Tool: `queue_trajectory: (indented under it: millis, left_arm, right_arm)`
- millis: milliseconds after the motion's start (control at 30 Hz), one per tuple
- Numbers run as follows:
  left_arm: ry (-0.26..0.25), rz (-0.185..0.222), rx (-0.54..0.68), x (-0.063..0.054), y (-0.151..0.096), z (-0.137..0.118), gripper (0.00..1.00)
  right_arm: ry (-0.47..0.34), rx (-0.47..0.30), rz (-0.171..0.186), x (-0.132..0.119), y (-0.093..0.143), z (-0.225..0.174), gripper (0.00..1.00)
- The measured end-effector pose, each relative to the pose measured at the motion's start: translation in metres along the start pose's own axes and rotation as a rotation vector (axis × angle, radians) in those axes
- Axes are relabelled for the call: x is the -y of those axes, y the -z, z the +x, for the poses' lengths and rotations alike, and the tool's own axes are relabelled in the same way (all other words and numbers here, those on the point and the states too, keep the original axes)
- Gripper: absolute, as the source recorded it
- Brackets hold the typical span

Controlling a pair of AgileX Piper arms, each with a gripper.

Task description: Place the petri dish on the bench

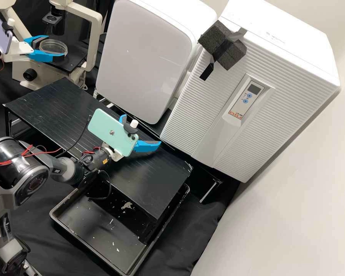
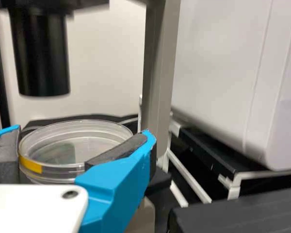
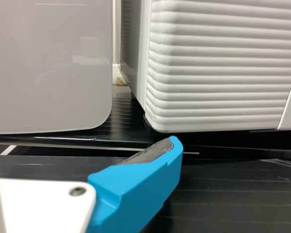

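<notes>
One clear, rnd petri dish [image 2: 77, 145] w/ yellow mark [image 2: 30, 164].

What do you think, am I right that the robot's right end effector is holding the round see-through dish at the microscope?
Not quite: it's the left end effector that is holding the round see-through dish at the microscope. The left wrist view shows the dish between its fingers.

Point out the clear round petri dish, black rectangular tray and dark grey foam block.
Clear petri dish [image 2: 72, 151]: left wrist view, face inside rim.
Black tray [image 1: 91, 226]: high view, bare floor.
Foam block [image 1: 232, 55]: high view, front face.
</notes>
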Motion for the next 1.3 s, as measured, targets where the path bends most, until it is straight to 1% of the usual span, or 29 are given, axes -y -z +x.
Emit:
queue_trajectory:
  millis: [67,133,200,400,533,633,667,733,767,933,967,1033,1067,1100,1300]
  left_arm:
    - [-0.015,-0.004,0.005,-0.005,-0.002,-0.003,0.0]
    - [-0.022,-0.01,0.012,-0.008,-0.005,-0.005,0.0]
    - [-0.021,-0.011,0.023,-0.008,-0.009,-0.006,0.0]
    - [0.015,0.023,0.106,0.0,-0.03,-0.004,0.0]
    - [0.03,0.035,0.148,0.004,-0.042,-0.003,0.0]
    - [0.052,0.042,0.191,0.01,-0.054,-0.002,0.0]
    - [0.061,0.056,0.223,0.012,-0.061,-0.001,0.0]
    - [0.076,0.062,0.273,0.015,-0.073,-0.001,0.0]
    - [0.088,0.067,0.318,0.017,-0.084,-0.001,0.0]
    - [0.128,0.102,0.478,0.022,-0.121,-0.002,0.0]
    - [0.135,0.105,0.501,0.023,-0.126,-0.002,0.0]
    - [0.161,0.131,0.561,0.028,-0.138,-0.003,0.0]
    - [0.169,0.134,0.572,0.03,-0.139,-0.003,0.0]
    - [0.187,0.133,0.591,0.034,-0.143,-0.003,0.0]
    - [0.27,0.065,0.629,0.049,-0.15,-0.002,0.0]
  right_arm:
    - [0.0,0.0,0.0,0.0,0.0,0.0,1.0]
    - [0.0,0.0,0.0,0.0,0.0,0.0,1.0]
    - [0.0,0.0,0.0,0.0,0.0,0.0,1.0]
    - [0.0,0.0,0.0,0.0,0.0,0.0,1.0]
    - [0.0,0.0,0.0,0.0,0.0,0.0,1.0]
    - [0.0,0.0,0.0,0.0,0.0,0.0,1.0]
    - [0.0,0.0,0.0,0.0,0.0,0.0,1.0]
    - [0.0,0.0,0.0,0.0,0.0,0.0,1.0]
    - [0.0,0.0,0.0,0.0,0.0,0.0,1.0]
    - [0.0,0.0,0.0,0.0,0.0,0.0,1.0]
    - [0.0,0.0,0.0,0.0,0.0,0.0,1.0]
    - [0.0,0.0,0.0,0.0,0.0,0.0,1.0]
    - [0.0,0.0,0.0,0.0,0.0,0.0,1.0]
    - [0.0,0.0,0.0,0.0,0.0,0.0,1.0]
    - [0.0,0.0,0.0,0.0,0.0,0.0,1.0]
